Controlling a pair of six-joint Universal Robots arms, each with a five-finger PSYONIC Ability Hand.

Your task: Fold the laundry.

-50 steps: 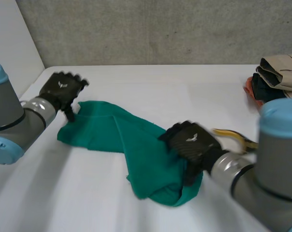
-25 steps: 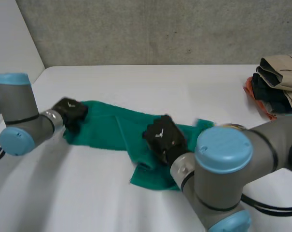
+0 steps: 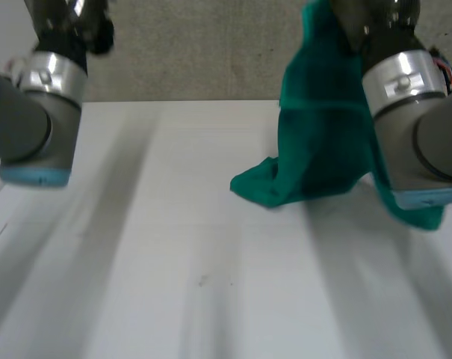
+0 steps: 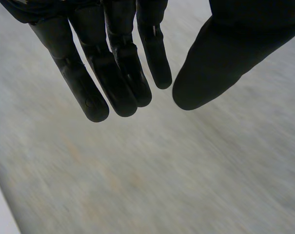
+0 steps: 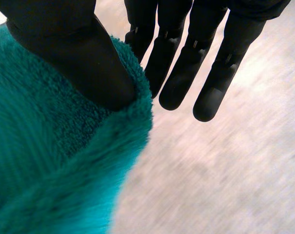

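Observation:
A green fleecy cloth (image 3: pixel 323 149) hangs from my right hand (image 3: pixel 390 13), which is raised high over the right side of the white table (image 3: pixel 173 262). The cloth's lower end bunches on or just above the tabletop. In the right wrist view my thumb (image 5: pixel 79 53) presses into the cloth's edge (image 5: pixel 49 170) while the fingers stay straight beside it. My left hand (image 3: pixel 69 19) is raised at the far left, away from the cloth. Its fingers (image 4: pixel 113 73) are straight, the thumb stands apart, and nothing lies between them.
A grey concrete wall (image 3: pixel 211 52) runs behind the table. My left arm (image 3: pixel 31 120) and right arm (image 3: pixel 420 134) stand tall at either side of the head view.
Both arms have swung up from the table. The right hand has lifted the green cloth off the surface. The left hand has let go of the cloth's left corner and risen empty.

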